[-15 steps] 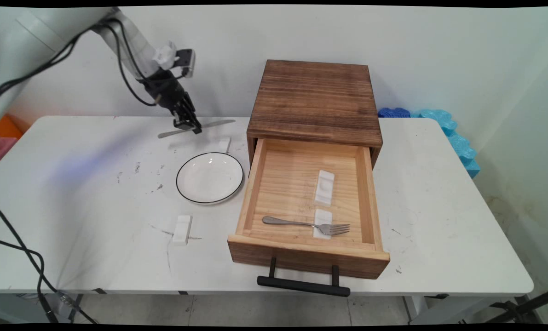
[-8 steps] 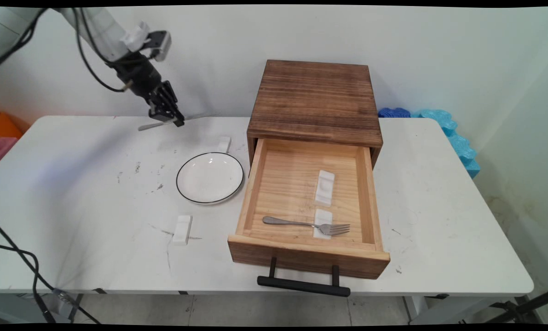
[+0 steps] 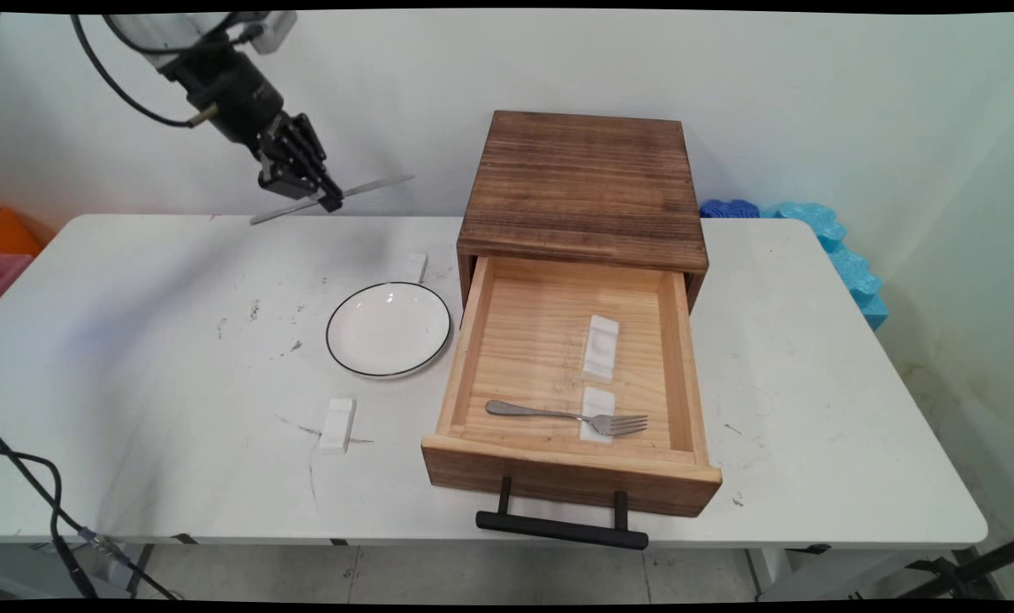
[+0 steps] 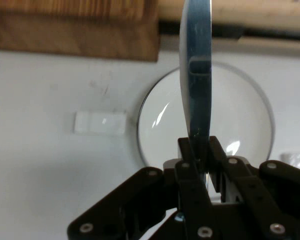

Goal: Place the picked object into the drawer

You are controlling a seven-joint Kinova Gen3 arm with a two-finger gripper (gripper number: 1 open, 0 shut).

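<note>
My gripper point(image 3: 323, 197) hangs above the table's far left part, shut on a metal table knife point(image 3: 370, 186) that lies nearly level in the air, blade toward the wooden box. In the hand view the knife point(image 4: 196, 75) rises edge-on from between the shut fingers point(image 4: 190, 155), with the white black-rimmed plate point(image 4: 250, 107) below it. On the table the plate point(image 3: 388, 329) sits left of the open drawer point(image 3: 558, 455). A fork point(image 3: 566, 416) lies in the drawer's front, tines on a white rest point(image 3: 598, 412).
A wooden box point(image 3: 581, 183) houses the drawer, whose black handle point(image 3: 561, 529) overhangs the table's near edge. A second white rest point(image 3: 601, 345) lies in the drawer; others sit behind the plate point(image 3: 414, 266) and nearer the front point(image 3: 337, 424). Blue foam point(image 3: 822, 238) lies at the back right.
The gripper has risen from the table with the knife, first drifting left and then climbing. The knife now hangs clear of the tabletop.
</note>
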